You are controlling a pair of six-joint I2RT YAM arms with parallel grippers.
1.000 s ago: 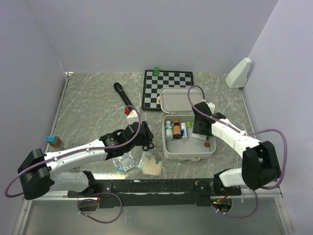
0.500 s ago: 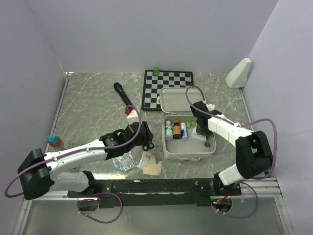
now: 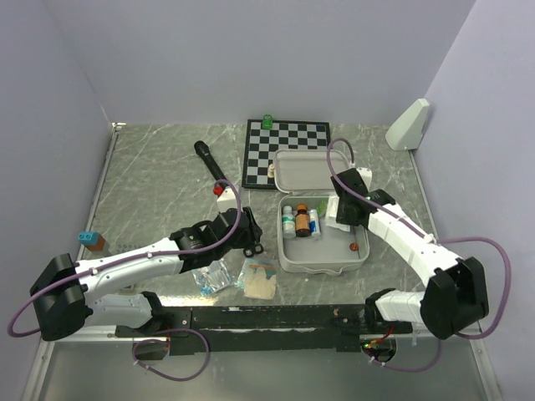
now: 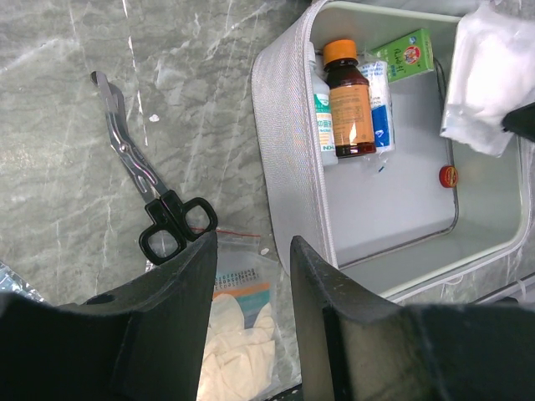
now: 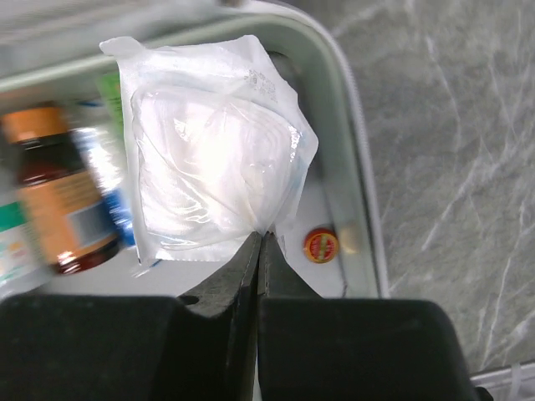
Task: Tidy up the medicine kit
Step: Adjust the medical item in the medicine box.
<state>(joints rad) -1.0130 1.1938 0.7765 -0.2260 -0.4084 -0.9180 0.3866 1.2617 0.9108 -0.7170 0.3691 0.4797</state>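
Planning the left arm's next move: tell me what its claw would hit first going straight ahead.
Probably the clear bag of gloves, lying just past the left claw; the scissors and the case sit to either side. Depth is unclear.

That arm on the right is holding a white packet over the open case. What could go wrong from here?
The right gripper pinches the white packet only by one edge, so it might slip out. The packet hangs near the medicine kit's rim, so on release it could land half outside. It could also nudge the brown bottle beside it.
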